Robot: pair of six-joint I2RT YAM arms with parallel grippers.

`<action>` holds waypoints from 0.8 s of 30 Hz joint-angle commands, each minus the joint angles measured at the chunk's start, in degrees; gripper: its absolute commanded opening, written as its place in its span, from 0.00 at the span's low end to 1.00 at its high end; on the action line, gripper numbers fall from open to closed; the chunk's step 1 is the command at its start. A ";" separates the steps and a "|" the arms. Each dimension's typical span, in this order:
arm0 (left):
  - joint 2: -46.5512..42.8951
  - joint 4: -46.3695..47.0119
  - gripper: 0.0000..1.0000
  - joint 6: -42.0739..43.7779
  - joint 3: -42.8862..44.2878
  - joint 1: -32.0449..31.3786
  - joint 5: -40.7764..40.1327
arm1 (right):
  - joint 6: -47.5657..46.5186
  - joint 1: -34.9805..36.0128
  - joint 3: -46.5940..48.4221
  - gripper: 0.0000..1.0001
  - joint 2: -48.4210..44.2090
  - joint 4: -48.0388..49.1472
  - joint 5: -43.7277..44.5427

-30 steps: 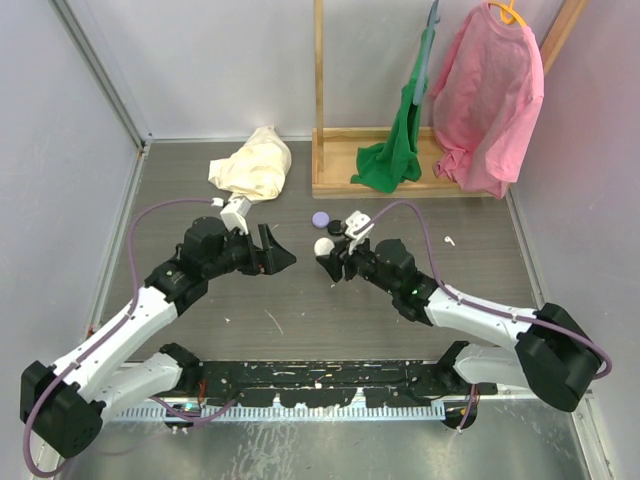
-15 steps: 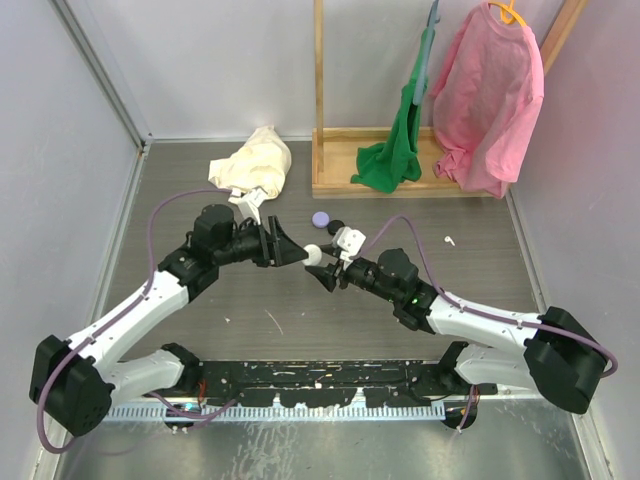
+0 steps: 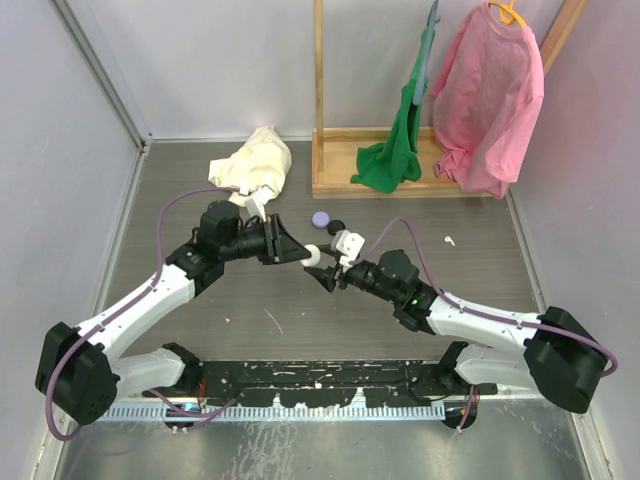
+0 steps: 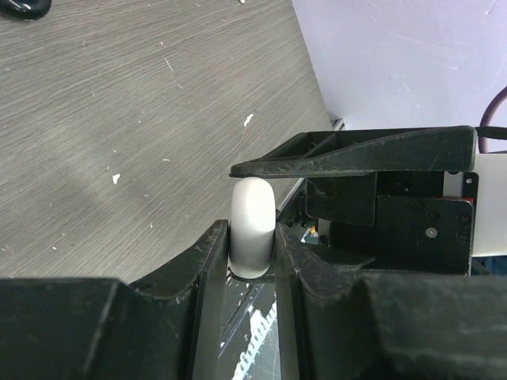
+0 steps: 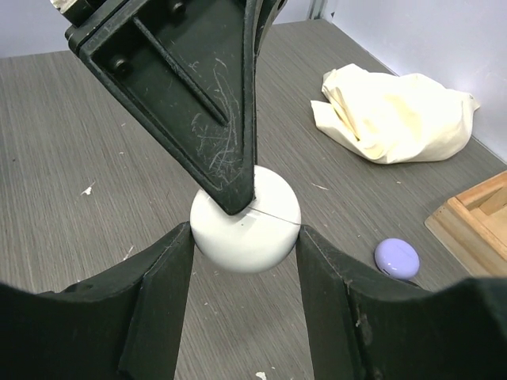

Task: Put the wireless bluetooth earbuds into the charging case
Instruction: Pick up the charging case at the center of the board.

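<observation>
Because the left fingers [image 4: 202, 265] and right fingers [image 5: 162, 285] both clamp the white charging case [image 5: 245, 226] above the middle of the counter [image 3: 290, 305], opposing pulls could twist it loose and drop it.

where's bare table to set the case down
Bare table lies between the left arm and right arm, ahead of their bases, and beyond the right arm. Crowded: the middle around the charging case, purple puck, cream cloth and wooden rack.
</observation>
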 commanded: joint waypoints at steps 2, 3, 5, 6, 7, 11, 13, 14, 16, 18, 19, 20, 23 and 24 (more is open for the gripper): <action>0.14 4.27 0.24 -0.29 2.84 0.26 2.40 | -1.14 0.49 0.37 0.53 -0.74 4.98 -0.83; 0.16 4.16 0.22 0.23 2.88 0.26 2.72 | -1.22 0.50 0.42 0.54 -0.76 4.90 -1.02; 0.09 2.80 0.17 2.22 3.42 0.26 3.30 | -1.44 0.50 0.55 0.58 -0.80 4.08 -2.27; -0.05 1.14 0.15 3.92 4.00 0.26 3.39 | -1.49 0.42 0.61 0.61 -0.86 3.53 -2.88; -0.33 -0.65 0.13 5.64 5.00 0.26 3.45 | -1.38 0.46 0.69 0.63 -1.04 2.76 -3.31; -2.21 -7.60 0.11 13.13 7.85 0.20 3.20 | -0.27 0.28 0.26 0.73 -3.14 0.90 -3.48; -3.41 -10.60 0.11 16.54 9.09 0.22 3.18 | 0.36 -0.25 -0.47 0.77 -4.73 0.72 -4.49; -3.83 -11.93 0.11 18.07 9.62 0.24 3.27 | 0.72 -0.66 -0.81 0.79 -5.55 0.72 -5.52; -4.70 -14.01 0.11 21.47 10.48 0.22 3.94 | 1.91 -2.02 -0.94 0.80 -6.88 0.11 -9.49; -5.49 -16.36 0.11 25.26 11.25 0.26 4.42 | 4.04 -4.23 -0.74 0.80 -7.82 -0.31 -14.86; -5.95 -17.45 0.11 27.31 11.59 0.20 4.91 | 5.35 -5.40 -0.52 0.80 -8.03 -0.21 -17.73; -6.44 -18.36 0.11 29.26 11.93 0.23 5.30 | 6.69 -6.40 -0.29 0.80 -8.10 -0.02 -20.19; -7.87 -21.39 0.10 34.21 13.35 0.17 7.74 | 10.58 -8.41 0.58 0.79 -7.81 0.82 -26.35; -8.40 -21.69 0.10 35.59 13.61 0.17 8.53 | 11.68 -8.72 0.82 0.78 -7.46 1.72 -27.70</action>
